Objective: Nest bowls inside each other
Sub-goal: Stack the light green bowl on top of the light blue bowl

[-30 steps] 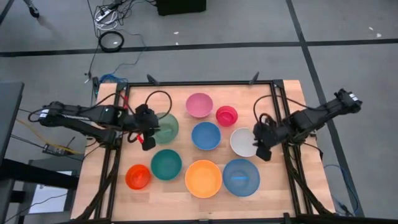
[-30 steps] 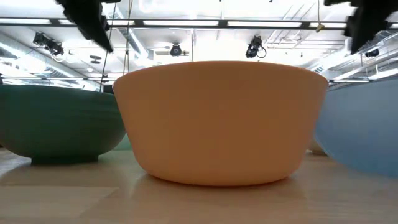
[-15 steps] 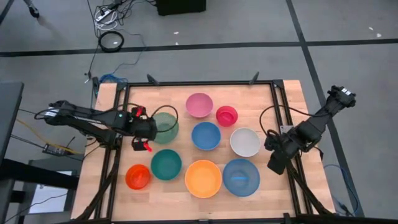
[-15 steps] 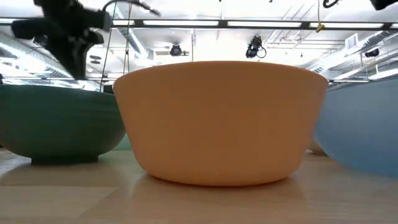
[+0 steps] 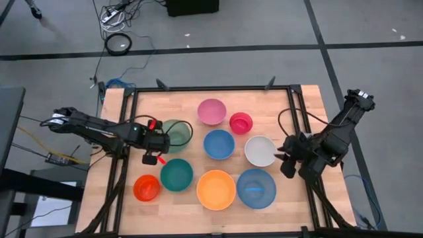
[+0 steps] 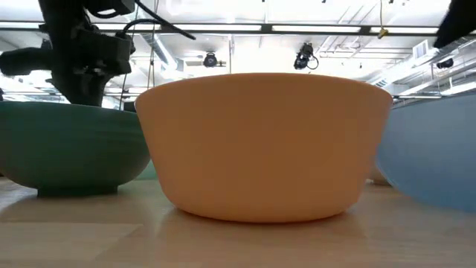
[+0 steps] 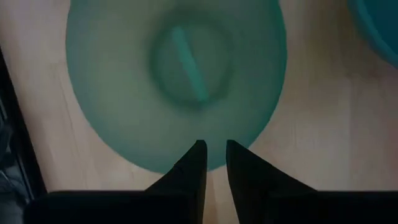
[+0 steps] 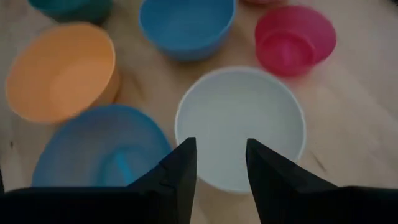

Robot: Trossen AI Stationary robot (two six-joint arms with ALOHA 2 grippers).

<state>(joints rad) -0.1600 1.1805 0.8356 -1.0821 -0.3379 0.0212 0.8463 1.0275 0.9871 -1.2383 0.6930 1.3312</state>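
Nine bowls rest on their bases on the wooden table: pink (image 5: 211, 111), magenta-red (image 5: 240, 122), sage green (image 5: 177, 134), blue (image 5: 219, 143), white (image 5: 259, 151), teal (image 5: 176, 174), orange-red (image 5: 147, 188), large orange (image 5: 216, 189) and large light blue (image 5: 256, 188). My left gripper (image 5: 161, 140) hangs over the sage green bowl's left rim (image 7: 186, 165), pointing steeply down, its fingers (image 7: 214, 155) a narrow gap apart with nothing between them. My right gripper (image 5: 283, 162) stands open just right of the white bowl (image 8: 239, 124), above its rim.
The bowls stand close together in three rows. A black frame rail (image 5: 291, 132) runs along the table's left, right and far sides. In the low view the large orange bowl (image 6: 264, 145) fills the middle, the teal one (image 6: 67, 149) hiding my left gripper's fingertips.
My left gripper has come down toward the sage green bowl's left rim and rolled about its own axis. My right gripper has stayed close to the white bowl's right rim and turned; it still stands beside that bowl.
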